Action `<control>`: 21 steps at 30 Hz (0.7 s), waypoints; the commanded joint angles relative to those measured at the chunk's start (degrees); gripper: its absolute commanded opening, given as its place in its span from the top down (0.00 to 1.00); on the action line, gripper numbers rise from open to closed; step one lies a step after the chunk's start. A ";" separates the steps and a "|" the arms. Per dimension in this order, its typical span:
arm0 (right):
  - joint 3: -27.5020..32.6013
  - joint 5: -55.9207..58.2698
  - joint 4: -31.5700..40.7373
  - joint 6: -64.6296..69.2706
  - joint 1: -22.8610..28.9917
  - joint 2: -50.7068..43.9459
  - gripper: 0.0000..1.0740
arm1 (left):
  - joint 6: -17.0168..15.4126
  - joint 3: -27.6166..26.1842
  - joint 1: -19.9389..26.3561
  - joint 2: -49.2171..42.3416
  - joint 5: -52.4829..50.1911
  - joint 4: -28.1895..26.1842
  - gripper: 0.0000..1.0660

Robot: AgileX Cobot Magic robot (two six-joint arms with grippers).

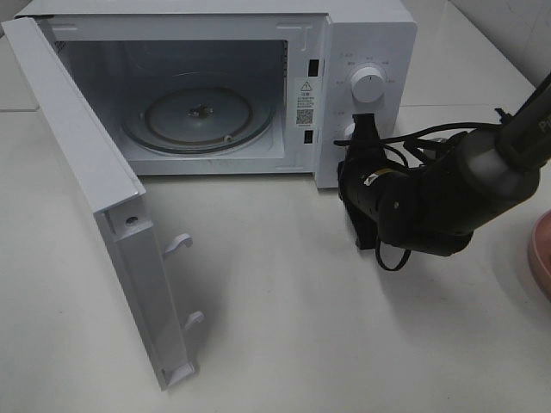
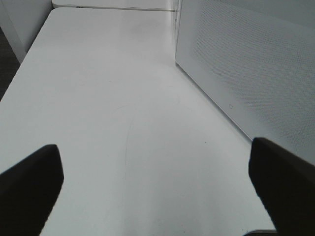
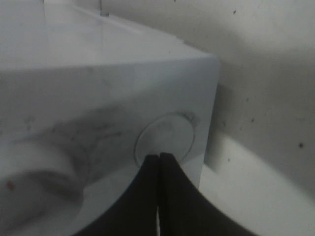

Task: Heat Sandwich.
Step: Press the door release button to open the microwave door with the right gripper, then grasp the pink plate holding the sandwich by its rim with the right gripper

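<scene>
Tabletop: a white, matte tabletop (image 1: 284, 292) fills the lower half of the exterior high view and runs on towards the upper right.
Seam: a thin grey seam (image 1: 469, 106) crosses the surface right of centre in the upper third; a like line shows at the far left edge.
Wall: a white tiled wall (image 1: 516, 30) with thin grey joints in the upper right corner.
Floor: a dark strip of floor (image 2: 5, 69) along the left edge of the left wrist view, past the table's edge.
Marks: a faint curved scuff (image 2: 127, 142) at that view's centre.
Speckled surface: a pale surface with dark specks (image 3: 266, 59) on the right of the right wrist view; wall or table, cannot tell.
Light: even and diffuse; shadows are grey and soft-edged.
</scene>
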 commanded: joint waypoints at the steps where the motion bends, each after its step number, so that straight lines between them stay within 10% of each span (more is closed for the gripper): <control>1: 1.72 -0.17 -2.12 0.06 1.55 -1.78 1.00 | -0.34 0.00 0.00 -1.09 -0.57 -0.23 0.08; 21: 9.63 20.28 -11.00 -10.43 1.55 -16.21 0.98 | -0.34 0.00 0.00 -1.09 -0.57 -0.23 0.08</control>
